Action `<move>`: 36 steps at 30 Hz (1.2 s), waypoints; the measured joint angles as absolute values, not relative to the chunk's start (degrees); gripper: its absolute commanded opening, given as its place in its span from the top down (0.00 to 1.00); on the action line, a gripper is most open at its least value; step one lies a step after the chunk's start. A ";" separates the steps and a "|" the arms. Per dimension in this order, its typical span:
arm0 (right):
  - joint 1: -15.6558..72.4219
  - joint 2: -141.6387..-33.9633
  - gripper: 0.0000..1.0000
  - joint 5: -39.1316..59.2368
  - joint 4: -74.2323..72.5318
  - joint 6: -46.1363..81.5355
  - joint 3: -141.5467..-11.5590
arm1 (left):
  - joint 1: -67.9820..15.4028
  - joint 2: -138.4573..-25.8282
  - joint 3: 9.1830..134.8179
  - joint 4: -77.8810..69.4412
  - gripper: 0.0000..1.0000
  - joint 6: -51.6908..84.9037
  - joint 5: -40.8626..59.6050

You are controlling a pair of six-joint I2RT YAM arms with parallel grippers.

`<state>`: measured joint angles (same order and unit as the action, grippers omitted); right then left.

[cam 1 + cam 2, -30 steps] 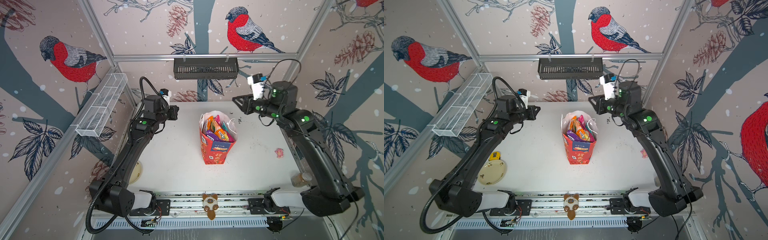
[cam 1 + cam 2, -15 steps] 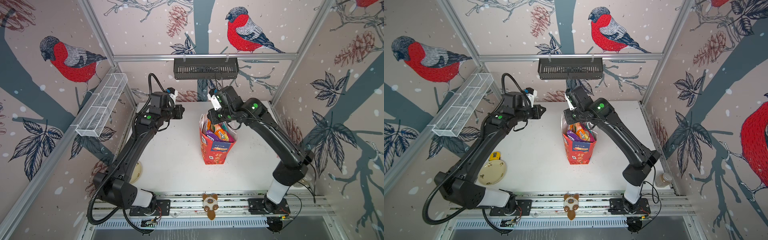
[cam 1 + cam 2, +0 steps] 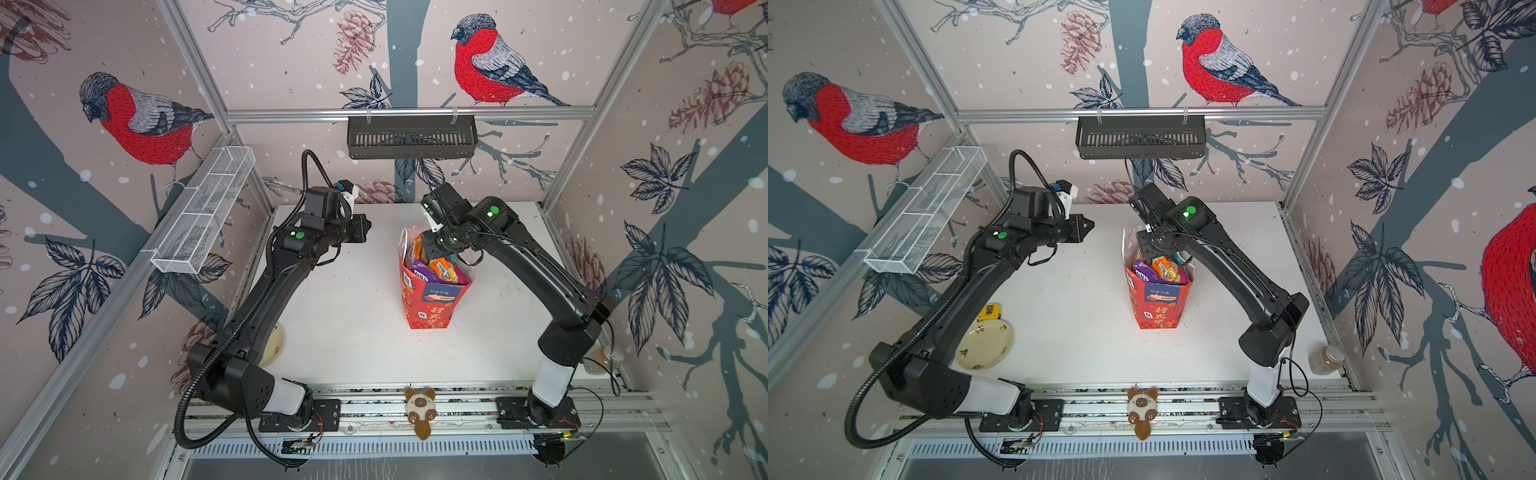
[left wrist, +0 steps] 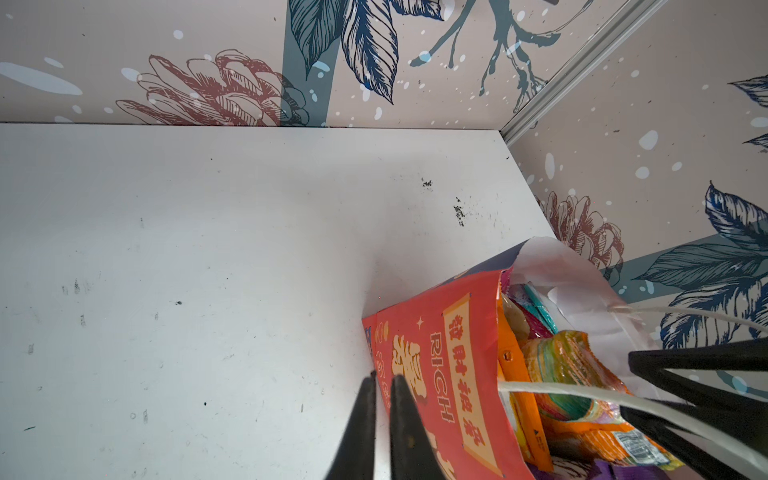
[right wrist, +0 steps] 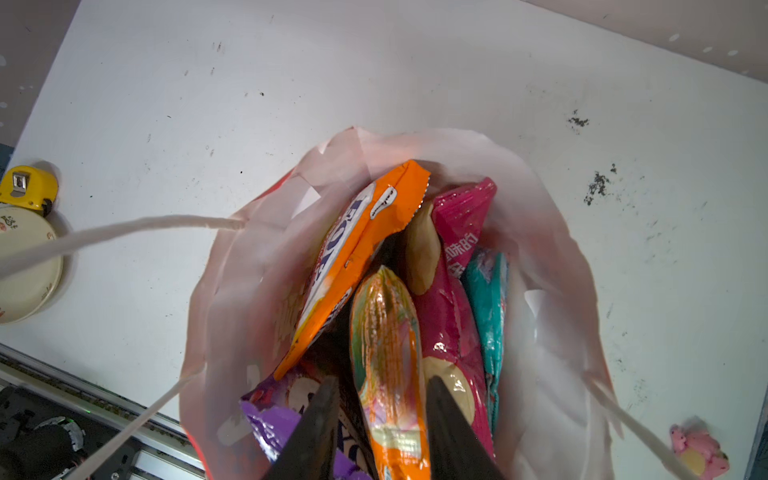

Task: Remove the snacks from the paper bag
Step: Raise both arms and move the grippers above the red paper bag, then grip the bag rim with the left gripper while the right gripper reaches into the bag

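Note:
The red paper bag (image 3: 432, 303) (image 3: 1158, 303) stands upright mid-table, its mouth full of snacks (image 3: 440, 268) (image 3: 1163, 268). My right gripper (image 3: 432, 249) (image 5: 380, 380) is down in the bag's mouth and open. Its fingers straddle an orange, multicoloured packet (image 5: 386, 332) with a gap on one side. An orange FOX'S packet (image 5: 357, 249), a pink bag (image 5: 457, 232), a teal packet (image 5: 486, 291) and a purple packet (image 5: 270, 419) surround it. My left gripper (image 3: 365, 226) (image 4: 383, 378) hovers left of the bag (image 4: 436, 374), shut and empty.
A plush cat (image 3: 419, 409) lies on the front rail. A cream plate (image 3: 984, 345) and a yellow tape measure (image 3: 989, 311) sit at the left edge, a jar (image 3: 1325, 359) at the front right. A small pink thing (image 5: 698, 449) lies right of the bag.
My right arm swung in from the back right to the bag, and its gripper dropped into the mouth. My left gripper moved right, toward the bag.

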<state>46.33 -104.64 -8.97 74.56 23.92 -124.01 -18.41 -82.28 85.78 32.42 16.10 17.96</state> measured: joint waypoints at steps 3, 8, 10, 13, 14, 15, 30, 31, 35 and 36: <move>46.44 -104.55 0.62 -8.95 74.63 24.47 -122.72 | -18.44 -82.98 86.65 32.80 0.89 16.03 17.96; 46.39 -103.68 0.62 -9.08 74.74 25.69 -120.68 | -18.44 -83.22 87.26 32.80 0.89 15.81 18.20; 46.37 -103.44 0.60 -9.26 74.74 25.93 -120.05 | -18.44 -83.22 87.46 32.77 0.88 15.81 18.61; 46.11 -103.24 0.58 -9.63 74.85 26.76 -119.44 | -18.65 -83.22 87.59 32.77 0.88 15.86 19.49; 46.09 -103.13 0.57 -9.67 74.85 26.79 -119.33 | -18.90 -83.20 87.59 32.82 0.88 15.86 19.49; 46.09 -102.98 0.56 -9.74 74.85 26.79 -119.22 | -19.11 -83.20 87.59 32.84 0.88 15.86 19.49; 44.71 -100.99 0.58 -8.36 73.34 26.72 -114.61 | -26.20 -83.70 87.46 36.45 0.83 16.05 20.05; 44.71 -100.92 0.58 -8.14 73.12 26.72 -114.56 | -26.59 -83.94 87.46 36.67 0.83 16.08 20.45; 44.62 -100.90 0.59 -7.49 72.47 26.68 -114.45 | -27.86 -84.77 87.46 36.80 0.83 16.08 21.06; 44.62 -100.90 0.59 -7.42 72.25 26.61 -114.43 | -28.10 -84.95 87.46 36.84 0.83 16.05 21.06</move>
